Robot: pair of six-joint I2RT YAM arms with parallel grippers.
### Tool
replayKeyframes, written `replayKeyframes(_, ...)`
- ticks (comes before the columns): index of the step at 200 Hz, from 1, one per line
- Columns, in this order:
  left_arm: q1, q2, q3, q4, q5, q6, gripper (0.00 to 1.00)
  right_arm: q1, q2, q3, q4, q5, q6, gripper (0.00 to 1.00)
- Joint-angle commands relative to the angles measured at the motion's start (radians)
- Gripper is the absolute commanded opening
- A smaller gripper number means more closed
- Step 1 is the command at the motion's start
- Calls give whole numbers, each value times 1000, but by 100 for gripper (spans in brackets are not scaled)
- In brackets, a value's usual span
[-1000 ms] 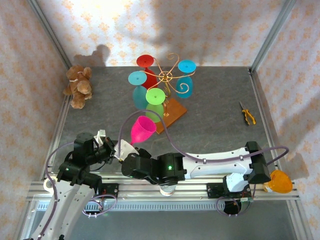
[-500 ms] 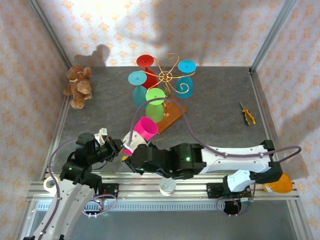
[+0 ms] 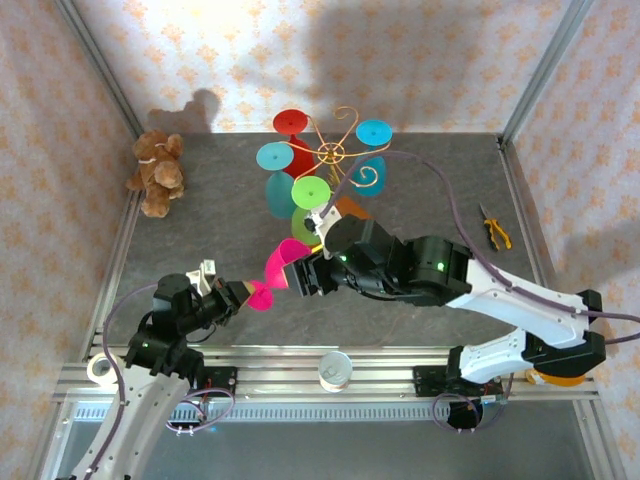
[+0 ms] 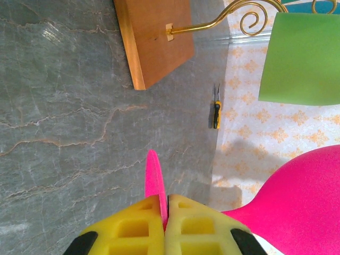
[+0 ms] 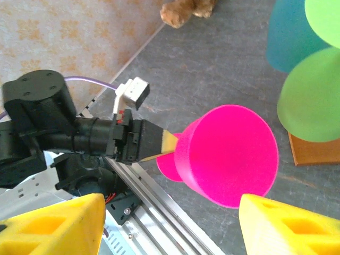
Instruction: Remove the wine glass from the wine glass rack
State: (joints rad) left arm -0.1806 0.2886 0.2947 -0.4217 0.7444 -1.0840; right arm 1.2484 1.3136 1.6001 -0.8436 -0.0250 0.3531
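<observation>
Pink wine glass (image 3: 285,262) on a slant, seemingly clear of the gold wire wine glass rack (image 3: 329,153)

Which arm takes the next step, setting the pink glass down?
Right. The left pincer is shut on the pink wine glass by its foot; the right pincer is open, gripping nothing yet.

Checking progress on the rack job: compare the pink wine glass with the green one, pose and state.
The pink wine glass is off the wine glass rack, its foot pinched in the left tool; the green wine glass hangs from the rack. Pink is tilted sideways; green hangs bowl down, foot on top. Both are stemmed with a flat round foot.
</observation>
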Motion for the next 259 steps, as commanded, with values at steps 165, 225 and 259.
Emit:
replayKeyframes(165, 4, 1, -39, 132, 9, -21, 0, -118, 241, 53, 67, -340, -67, 28)
replayKeyframes(225, 3, 2, -28, 134, -5, -31, 2, -118, 243, 44, 52, -326, -69, 0)
replayKeyframes(259, 3, 2, -10, 134, -17, -42, 30, -117, 233, 18, 55, -299, -51, 0)
